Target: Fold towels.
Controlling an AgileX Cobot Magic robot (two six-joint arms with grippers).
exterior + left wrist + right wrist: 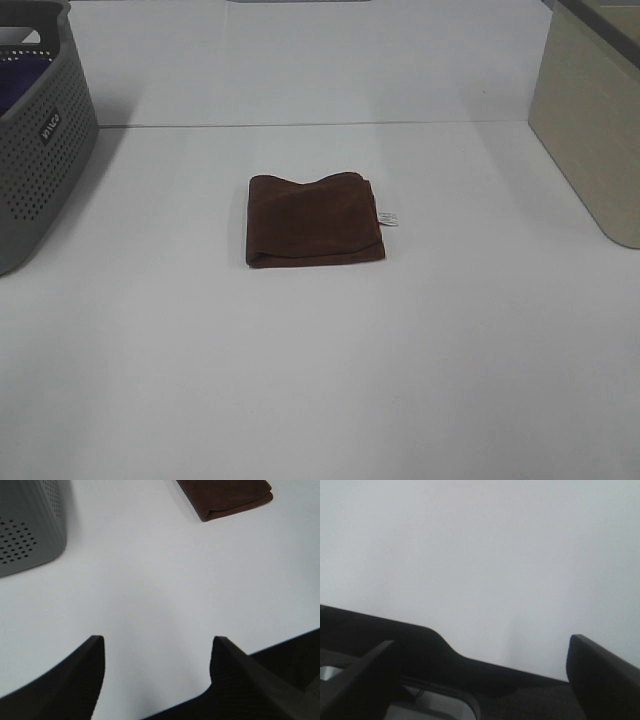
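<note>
The dark reddish-brown towel [314,220] lies folded into a small rectangle in the middle of the white table, with its small white tag [388,218] at its right edge. Part of it shows in the left wrist view [225,496]. My left gripper [157,652] is open and empty, above bare table, well short of the towel. My right gripper [482,650] is open and empty over bare white table; no towel shows in its view. Neither arm shows in the exterior high view.
A grey perforated basket [40,130] with something purple inside stands at the far left; it also shows in the left wrist view [27,525]. A beige bin [590,120] stands at the far right. A table seam [320,124] runs behind the towel.
</note>
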